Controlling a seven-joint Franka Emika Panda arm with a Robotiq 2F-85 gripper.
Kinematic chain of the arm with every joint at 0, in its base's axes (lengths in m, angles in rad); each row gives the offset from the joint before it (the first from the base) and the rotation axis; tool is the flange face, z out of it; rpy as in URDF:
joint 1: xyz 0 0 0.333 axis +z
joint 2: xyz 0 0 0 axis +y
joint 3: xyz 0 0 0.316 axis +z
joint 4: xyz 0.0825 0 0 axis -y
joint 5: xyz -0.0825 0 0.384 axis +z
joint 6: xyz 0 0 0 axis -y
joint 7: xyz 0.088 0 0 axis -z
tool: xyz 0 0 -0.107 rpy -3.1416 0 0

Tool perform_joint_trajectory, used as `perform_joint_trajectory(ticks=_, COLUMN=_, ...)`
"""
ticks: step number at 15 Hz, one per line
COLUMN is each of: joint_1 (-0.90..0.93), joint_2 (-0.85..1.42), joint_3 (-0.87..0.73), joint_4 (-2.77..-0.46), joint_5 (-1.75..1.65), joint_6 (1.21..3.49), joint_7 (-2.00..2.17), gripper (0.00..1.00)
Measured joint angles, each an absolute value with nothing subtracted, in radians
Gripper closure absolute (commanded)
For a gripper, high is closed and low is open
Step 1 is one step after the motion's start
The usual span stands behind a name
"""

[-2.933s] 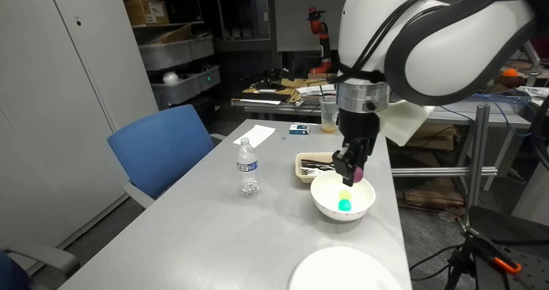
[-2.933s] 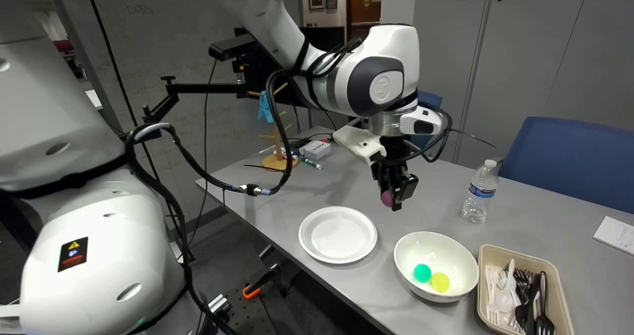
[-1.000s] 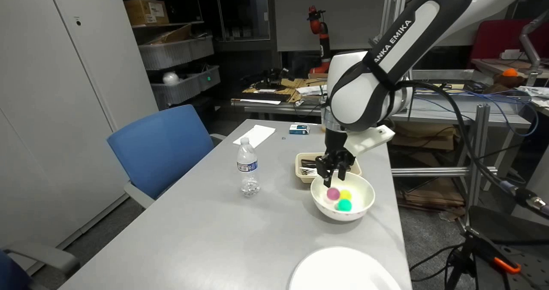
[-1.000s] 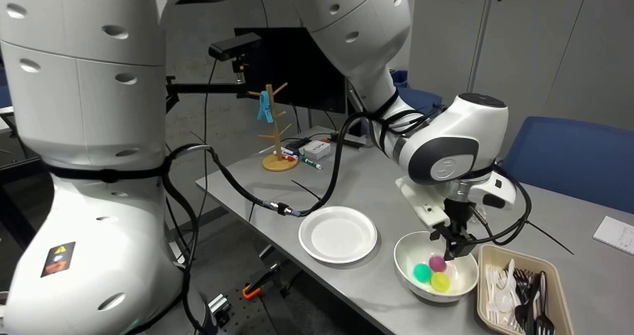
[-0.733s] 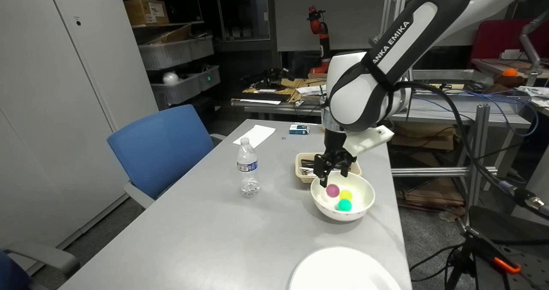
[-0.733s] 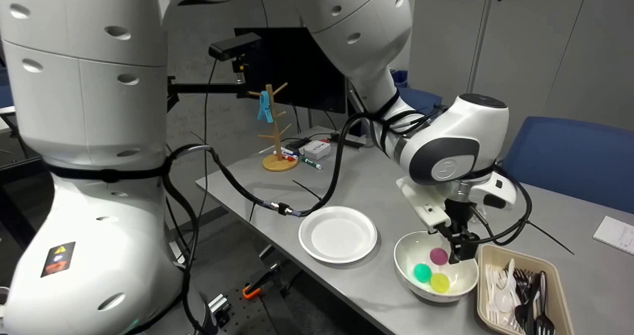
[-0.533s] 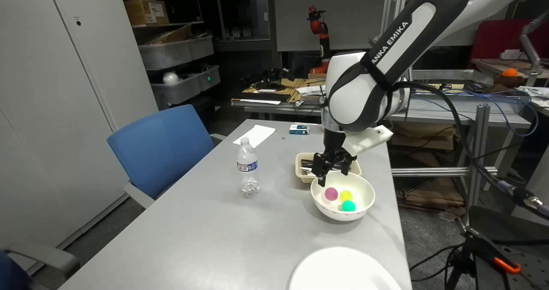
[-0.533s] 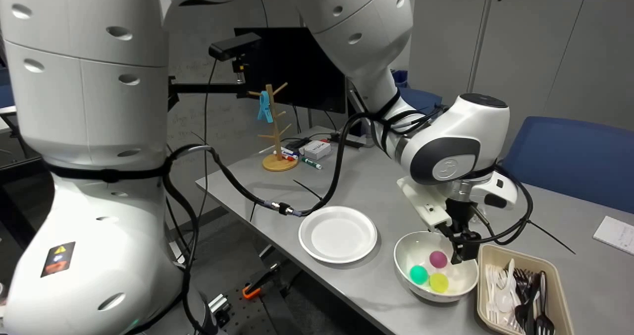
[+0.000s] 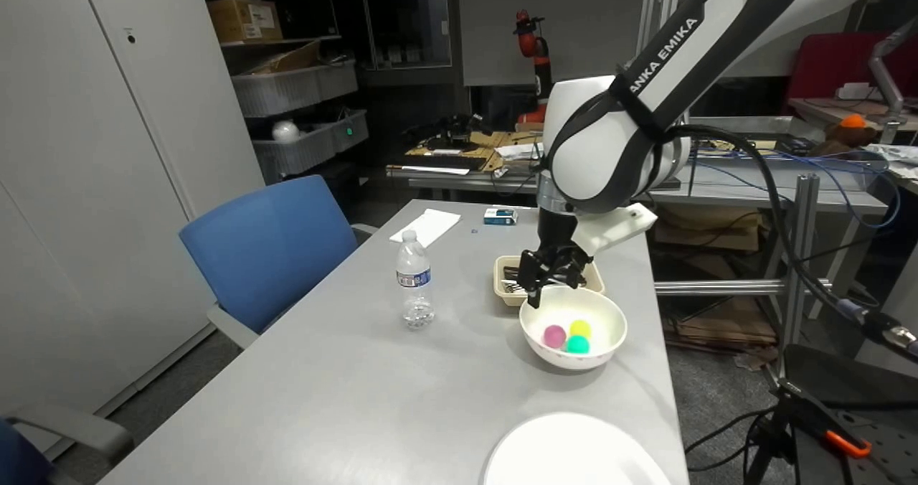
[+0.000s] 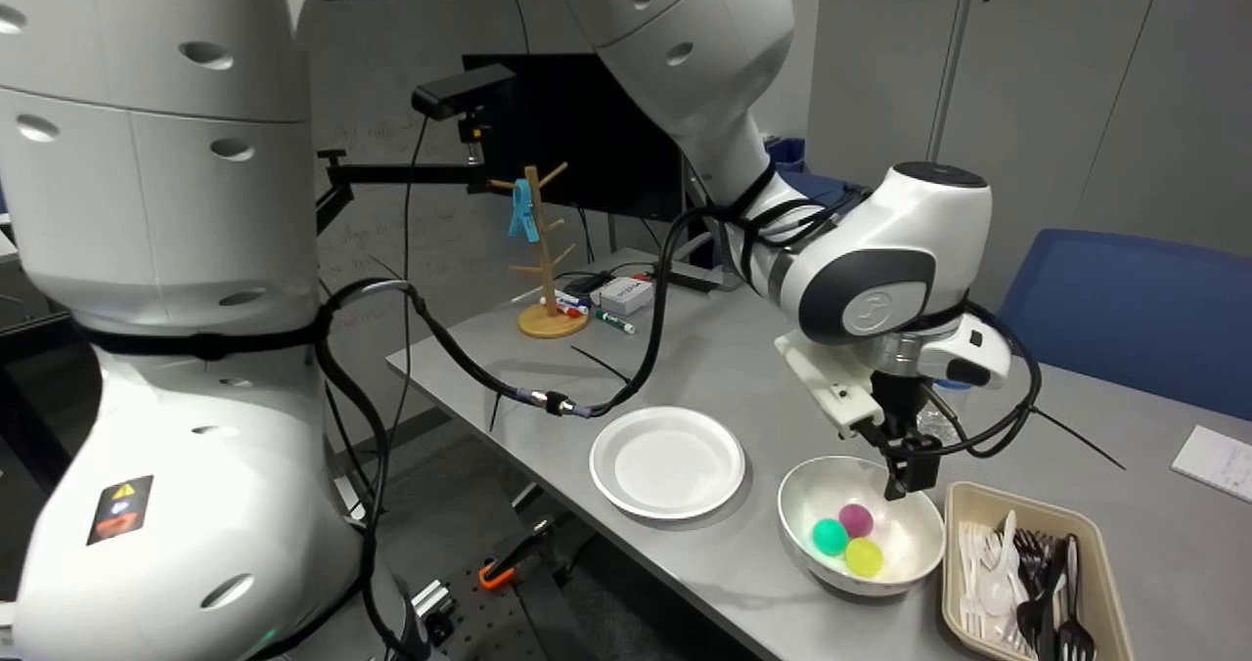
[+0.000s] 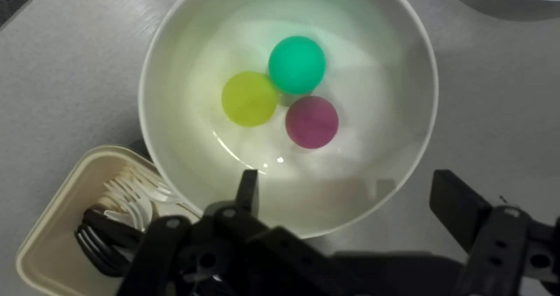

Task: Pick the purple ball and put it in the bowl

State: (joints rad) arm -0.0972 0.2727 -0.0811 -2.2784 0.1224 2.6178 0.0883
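The purple ball rests inside the white bowl, close to a teal-green ball and a yellow ball. Both exterior views also show the purple ball low in the bowl. My gripper stands wide open, its two fingers far apart with nothing between them. In an exterior view the gripper hangs over the back rim of the bowl, above and apart from the balls.
A beige tray of black and white plastic cutlery sits right beside the bowl. A flat white plate lies on the bowl's opposite side. A water bottle stands on the table, and the table's edge runs near the bowl.
The purple ball, held above the bowl earlier, was let go into it and has rolled beside the others, which shifted slightly. The gripper opened wide and has just risen a little.
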Motion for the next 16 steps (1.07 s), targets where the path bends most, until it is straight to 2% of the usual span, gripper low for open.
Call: perform_joint_trajectory(ticks=16, joint_1=-0.025, joint_2=-0.121, joint_3=-0.034, joint_4=-2.589, joint_5=-0.154, joint_6=2.615, joint_7=0.309, gripper=0.0)
